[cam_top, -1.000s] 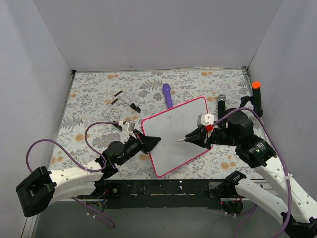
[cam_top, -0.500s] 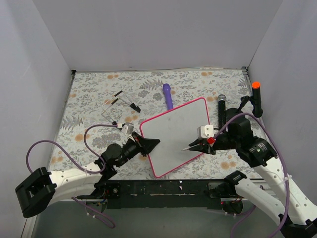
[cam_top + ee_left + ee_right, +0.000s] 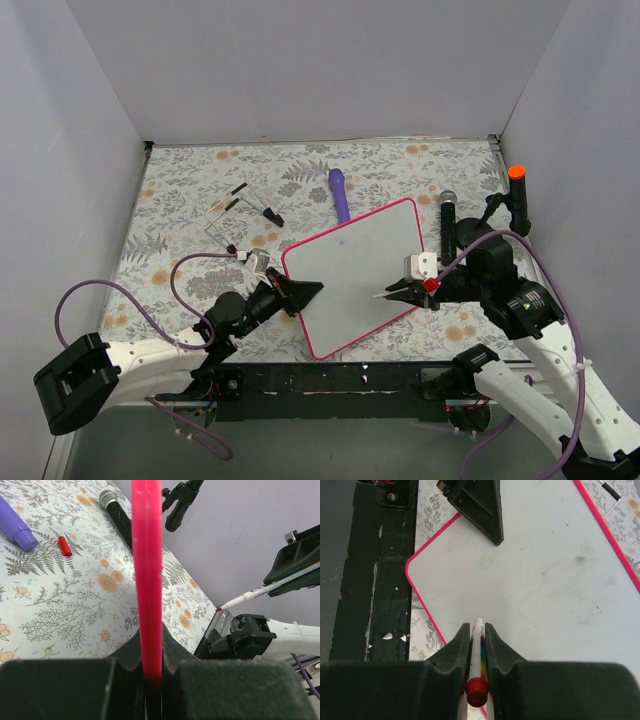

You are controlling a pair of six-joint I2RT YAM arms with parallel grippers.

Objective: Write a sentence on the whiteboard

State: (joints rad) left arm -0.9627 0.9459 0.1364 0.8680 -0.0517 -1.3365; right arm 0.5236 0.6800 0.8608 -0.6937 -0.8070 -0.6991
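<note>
The whiteboard (image 3: 345, 270), white with a pink-red frame, is held tilted above the flowered table. My left gripper (image 3: 316, 288) is shut on its left edge; in the left wrist view the pink frame (image 3: 146, 570) runs straight up from between the jaws. My right gripper (image 3: 393, 293) is shut on a white marker (image 3: 479, 639) with a rainbow stripe. Its red tip (image 3: 219, 609) hovers over the board's near right part. The sentence is not in view: the board's face (image 3: 545, 565) shows only faint smudges.
A purple stick (image 3: 339, 192) lies just beyond the board's far edge. A black microphone (image 3: 447, 212) and an orange-tipped black stand (image 3: 517, 190) sit at the right. A thin wire frame (image 3: 240, 212) lies at the back left. A small red cap (image 3: 65, 546) rests near the purple stick.
My right gripper has carried the marker toward the near edge of the board. The board's left side has shifted slightly left with my left gripper.
</note>
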